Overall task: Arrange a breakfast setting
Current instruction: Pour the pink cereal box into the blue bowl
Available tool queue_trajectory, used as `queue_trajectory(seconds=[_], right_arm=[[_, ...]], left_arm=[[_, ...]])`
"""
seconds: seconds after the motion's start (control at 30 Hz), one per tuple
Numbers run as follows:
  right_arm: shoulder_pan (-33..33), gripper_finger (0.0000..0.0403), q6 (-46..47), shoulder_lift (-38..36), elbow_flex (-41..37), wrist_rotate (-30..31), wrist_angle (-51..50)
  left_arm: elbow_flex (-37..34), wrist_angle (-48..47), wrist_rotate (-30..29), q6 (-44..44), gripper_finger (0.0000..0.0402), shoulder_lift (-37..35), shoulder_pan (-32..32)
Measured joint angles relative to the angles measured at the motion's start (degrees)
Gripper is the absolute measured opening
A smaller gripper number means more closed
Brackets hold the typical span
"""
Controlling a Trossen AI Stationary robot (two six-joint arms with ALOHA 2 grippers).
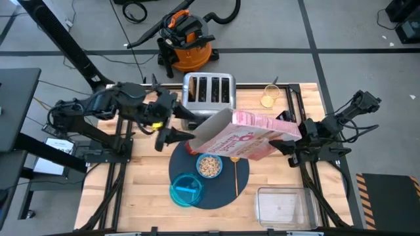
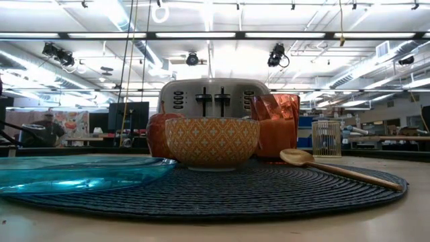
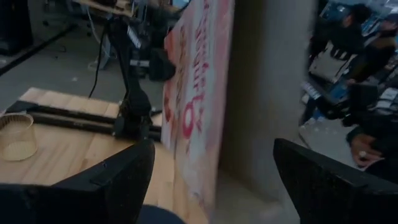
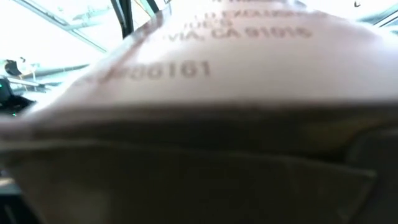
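Observation:
The pink-and-white cereal box [image 1: 239,136] hangs tilted above the round dark mat [image 1: 220,195], over the small bowl [image 1: 209,165], which holds cereal. My right gripper [image 1: 293,136] is shut on the box's right end. My left gripper [image 1: 176,136] is open at the box's left end; in the left wrist view the box [image 3: 196,106] stands ahead between its fingers [image 3: 118,180], and I cannot tell if they touch. The blue plate [image 1: 186,190] and gold spoon [image 1: 235,176] lie on the mat. The low view shows the red apple [image 2: 160,134] and copper cup [image 2: 275,124] behind the bowl [image 2: 211,141]. No toast shows. My right gripper holds the cereal box by its right end [image 1: 285,131], coming level from the table's right side. The box fills the right wrist view [image 4: 199,93] and hides the fingers, so the kind of hold does not show. The box is lifted clear and tilted over the bowl.
The steel four-slot toaster [image 1: 209,90] stands at the far edge behind the mat. A small glass cup [image 1: 268,97] stands to its right. A clear rectangular container [image 1: 282,206] sits at the near right. Bare wood lies at the near left.

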Motion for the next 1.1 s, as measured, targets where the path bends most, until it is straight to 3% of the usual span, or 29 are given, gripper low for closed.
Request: queue_trajectory(seconds=[0.17, 0.33, 0.47, 0.67, 0.9, 1.1], right_arm=[[-1.0, 0.0165, 0.9, 1.3, 0.0, 0.0, 0.1], [-1.9, 0.0165, 2.5, 2.4, 0.0, -0.2, 0.2], [-2.1, 0.0165, 2.7, 2.7, -0.1, -0.6, -0.1], [-2.1, 0.0165, 2.7, 2.7, -0.1, -0.3, -0.1], [-2.1, 0.0181, 3.5, 2.7, -0.1, 1.8, 0.0], [-2.1, 0.0237, 4.1, 2.7, -0.1, 3.3, -0.1]], left_arm=[[-0.1, 1.9, -0.9, -0.5, 0.0324, 4.2, 0.0], [-0.1, 2.3, -0.6, -1.2, 0.0278, 8.7, 0.0], [0.0, 2.6, -0.3, -1.2, 0.0198, 9.8, -0.1], [0.0, 2.6, -0.7, -2.1, 0.0024, 9.7, -0.4], [0.0, 2.6, -1.6, -2.4, 0.0005, 9.8, -0.2], [0.0, 2.6, -2.4, -2.3, 0.0003, 9.8, 0.6]])
